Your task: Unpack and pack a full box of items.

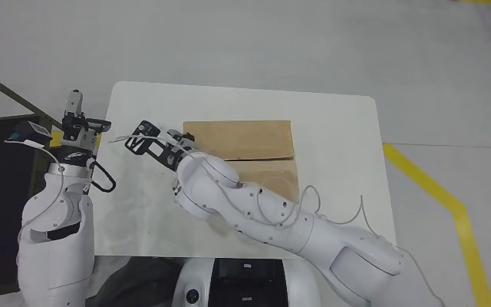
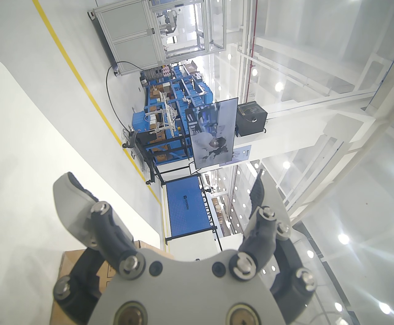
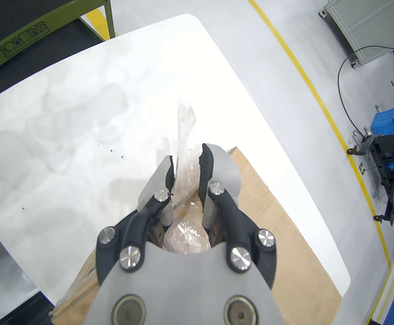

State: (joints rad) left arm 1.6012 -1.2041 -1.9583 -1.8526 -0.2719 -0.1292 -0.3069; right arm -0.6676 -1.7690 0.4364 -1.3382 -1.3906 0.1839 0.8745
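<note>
A brown cardboard box (image 1: 245, 140) lies in the middle of the white table (image 1: 337, 115), its flaps folded flat. My right gripper (image 1: 143, 138) hangs just beyond the box's left end, closing on a crumpled clear plastic bag (image 3: 184, 175). A strip of the bag sticks out past the fingertips (image 3: 204, 154), and the box (image 3: 277, 230) lies underneath. My left gripper (image 1: 83, 111) sits off the table's left edge and stands open (image 2: 163, 177), holding nothing. It faces out into the room, with a corner of the box (image 2: 74, 261) behind it.
A dark cart with a green frame (image 3: 30, 24) stands by the table's left side, close to my left arm. Bare tabletop (image 1: 146, 207) lies left of the box. A yellow floor line (image 1: 437, 192) runs to the right of the table.
</note>
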